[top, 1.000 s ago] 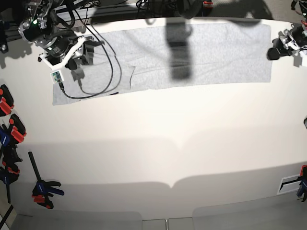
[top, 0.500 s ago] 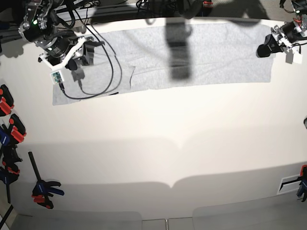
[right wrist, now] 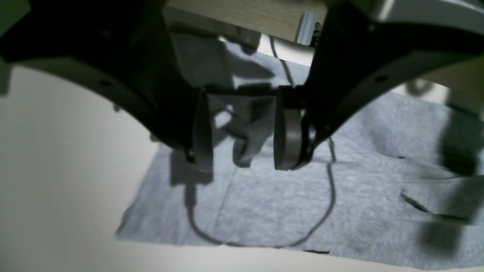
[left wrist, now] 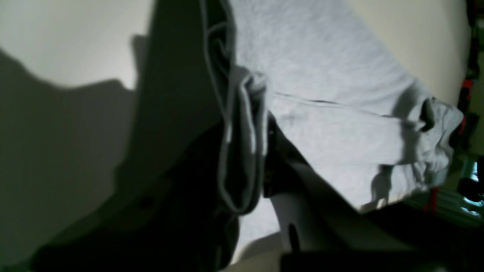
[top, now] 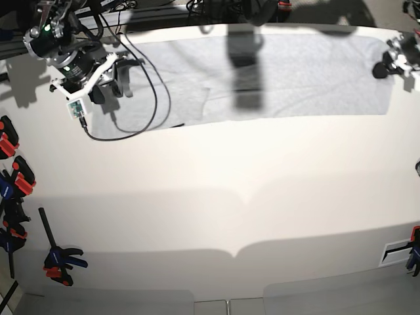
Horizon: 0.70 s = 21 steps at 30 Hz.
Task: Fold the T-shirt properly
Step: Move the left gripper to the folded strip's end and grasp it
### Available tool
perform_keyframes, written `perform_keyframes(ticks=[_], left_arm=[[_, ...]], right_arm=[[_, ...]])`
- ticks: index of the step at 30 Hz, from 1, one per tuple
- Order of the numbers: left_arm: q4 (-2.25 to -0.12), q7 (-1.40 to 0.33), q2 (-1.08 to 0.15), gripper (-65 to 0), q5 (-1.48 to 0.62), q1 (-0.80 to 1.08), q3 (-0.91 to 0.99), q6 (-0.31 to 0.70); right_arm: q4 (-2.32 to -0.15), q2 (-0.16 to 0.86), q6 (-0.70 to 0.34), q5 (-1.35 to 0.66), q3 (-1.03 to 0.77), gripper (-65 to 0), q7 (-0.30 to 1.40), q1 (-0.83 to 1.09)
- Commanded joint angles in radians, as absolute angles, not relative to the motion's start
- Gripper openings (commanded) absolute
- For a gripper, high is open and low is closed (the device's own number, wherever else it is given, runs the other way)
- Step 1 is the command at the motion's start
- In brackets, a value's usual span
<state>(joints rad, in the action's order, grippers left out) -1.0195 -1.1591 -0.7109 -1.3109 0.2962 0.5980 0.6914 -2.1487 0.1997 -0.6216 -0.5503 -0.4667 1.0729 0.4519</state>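
Grasp step: T-shirt edge pinched by closed left gripper; right gripper parted, empty above the fabric. Lift-and-fold needed next.

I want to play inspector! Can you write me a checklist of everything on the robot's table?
Surface: pale table, shadowed in places.
Job's things: grey T-shirt lying along the far edge, folded lengthwise into a long strip.
Clutter: clamps at the table's left side and lower corners.
Grippers: left gripper shut on T-shirt edge; right gripper open and empty above the cloth.
Cables: black cable looping over the T-shirt.
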Motion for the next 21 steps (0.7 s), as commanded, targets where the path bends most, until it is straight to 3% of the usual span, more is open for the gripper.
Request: perform_keyframes(ticks=[1,10,18,21], left_arm=[[-1.049,-1.155,-0.739,-65.0,-1.319,0.293,0.619,0.698],[-1.363,-1.208,-0.676,-65.0,-1.285,0.354,0.733,0.698],[-1.803,-1.207,-0.410,-65.0,-1.277,0.458,0.732,0.698],[-1.881,-1.144,-0.321,-65.0,-1.166,0.450,0.724,0.698]], right_arm=[[-2.179,0.210,-0.632,-0.561,-0.471,-39.1,1.052,0.449],[-2.207,0.210,-0.628,-0.561,-0.471,-39.1,1.055,0.450],[-2.207,0.210,-0.628,-0.562,-0.471,-39.1,1.055,0.449],[-2.207,0.210,-0.628,-0.562,-0.471,-39.1,1.055,0.449]])
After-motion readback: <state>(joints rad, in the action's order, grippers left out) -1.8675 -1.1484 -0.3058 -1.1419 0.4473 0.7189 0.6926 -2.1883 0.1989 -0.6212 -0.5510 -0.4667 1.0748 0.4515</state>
